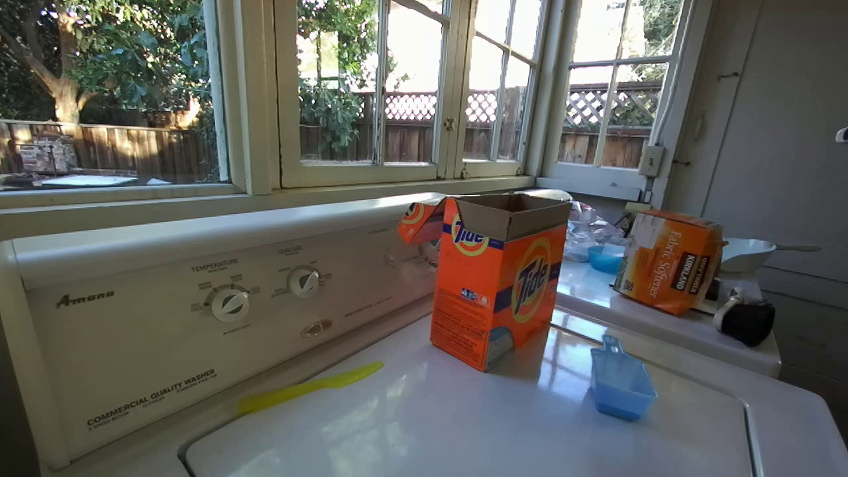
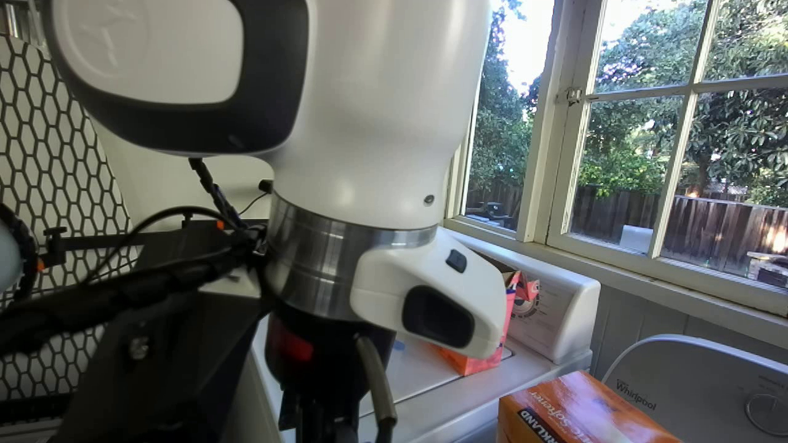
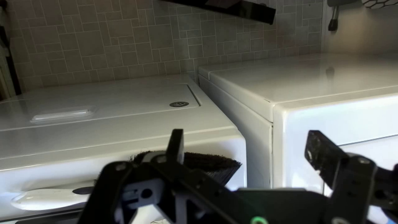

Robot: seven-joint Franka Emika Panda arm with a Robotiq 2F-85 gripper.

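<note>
In the wrist view we see the black 2-fingered gripper [image 3: 245, 144] with its jaws spread wide, a broad gap between them and nothing in their hold. Nearest to it there we find a dark-bristled, white-handled brush [image 3: 214, 163], partly hidden behind the gripper. The brush lies along the front of a glossy white enamelled machine [image 3: 124, 137], its handle toward the picture's left; we cannot tell whether the gripper touches it. A narrow gap parts this machine from a boxy white appliance [image 3: 311, 81], and grey rectangular tiles [image 3: 108, 40] show beyond the 2.

In an exterior view the white robot arm [image 2: 381, 123] fills much of the picture, the gripper below it cut off by the lower edge.

In both exterior views we see an orange cardboard Tide box [image 1: 503, 285], open at the top, standing on a white washer [image 1: 397, 424], and an orange cardboard fabric softener box [image 1: 672, 262]. In an exterior view a translucent blue plastic scoop [image 1: 623, 387] rests on the washer, apart from the Tide box; a long yellow-green tool [image 1: 311, 386] lies at the foot of the white control panel [image 1: 152, 331]; and a light-blue bowl [image 1: 605, 260] sits just beside the softener box.
</note>
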